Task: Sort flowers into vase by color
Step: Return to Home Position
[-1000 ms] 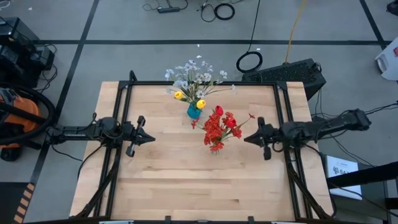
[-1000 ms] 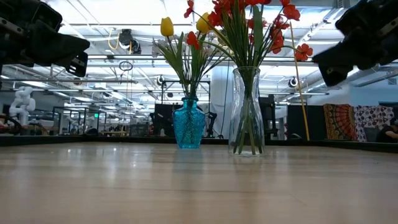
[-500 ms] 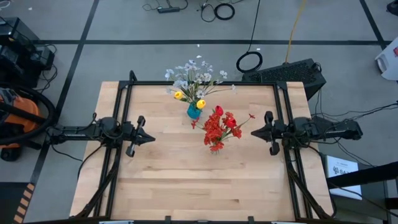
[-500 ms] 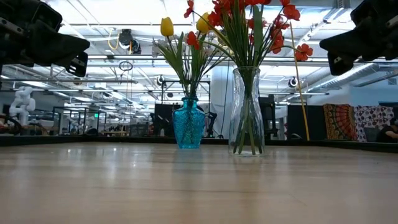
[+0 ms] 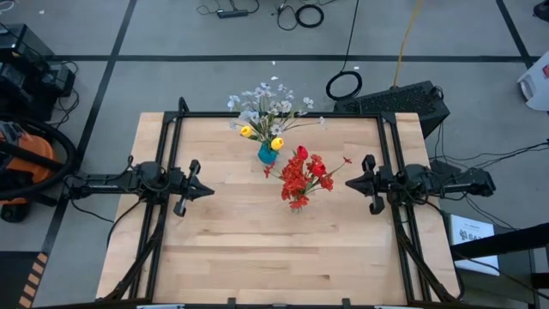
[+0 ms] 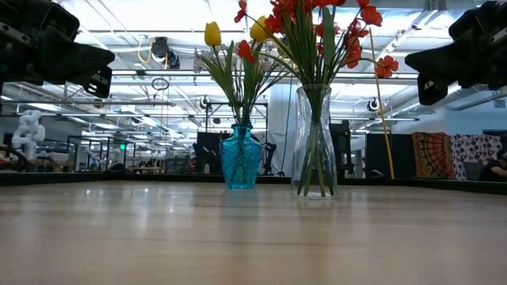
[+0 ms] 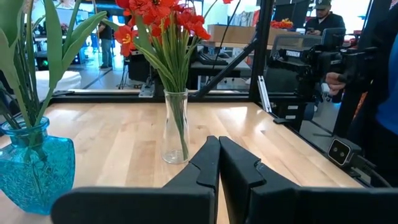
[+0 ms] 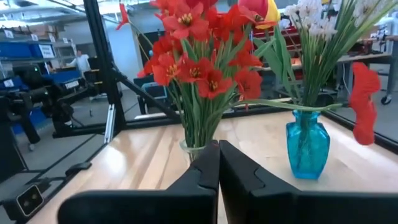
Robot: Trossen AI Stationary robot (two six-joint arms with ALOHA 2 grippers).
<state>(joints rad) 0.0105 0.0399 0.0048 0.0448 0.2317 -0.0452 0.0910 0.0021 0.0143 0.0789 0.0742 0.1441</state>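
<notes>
A clear glass vase [image 6: 315, 142] stands on its base on the table and holds the red flowers [image 5: 304, 176], their stems stuck in it. A blue glass vase [image 6: 240, 158] stands behind it and holds yellow tulips [image 5: 247, 131] and pale white blossoms [image 5: 270, 103]. My left gripper [image 5: 208, 190] is shut and empty at the table's left, raised above the top. My right gripper [image 5: 347, 184] is shut and empty at the table's right, level with the red flowers. Both vases also show in the left wrist view [image 7: 175, 127] and the right wrist view [image 8: 306, 146].
A black metal frame [image 5: 283, 115] runs along the table's far edge and down both sides. Bare wooden tabletop [image 5: 274, 257] lies in front of the vases. A person [image 7: 323, 15] shows in the room beyond the table.
My right arm has drawn back toward the table's right edge, away from the red flowers, and has straightened level. Its gripper stays shut. The vases and flowers have kept still.
</notes>
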